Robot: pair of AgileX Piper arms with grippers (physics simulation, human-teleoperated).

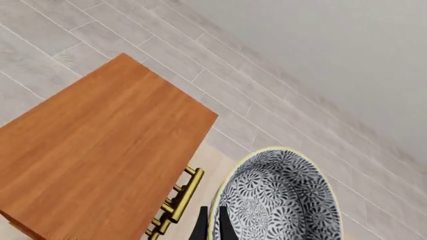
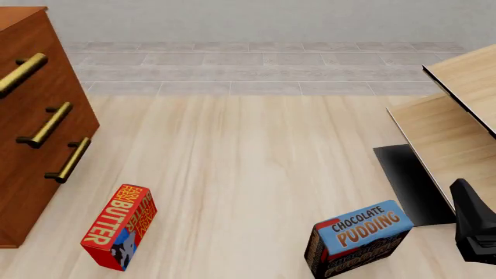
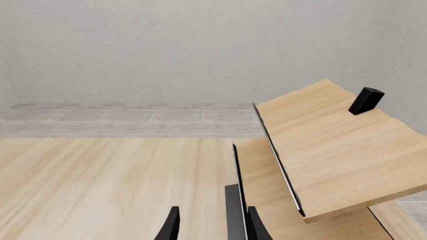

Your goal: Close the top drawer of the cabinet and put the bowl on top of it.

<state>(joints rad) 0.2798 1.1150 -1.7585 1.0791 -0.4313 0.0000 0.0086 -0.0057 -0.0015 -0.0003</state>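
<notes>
Left wrist view shows your left gripper [image 1: 212, 225] pinching the bowl [image 1: 277, 200] by its rim, at four o'clock of the cabinet [image 1: 93, 155] top. Your right gripper [image 3: 212, 224] hangs open, holding nothing.

butter box [image 2: 118, 226], chocolate pudding box [image 2: 358, 238], pale shelf [image 2: 457, 125]

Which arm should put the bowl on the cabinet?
Probably the left: its tool grips the bowl by the rim, above and beside the cabinet top. The right tool holds nothing, near pale furniture.
</notes>
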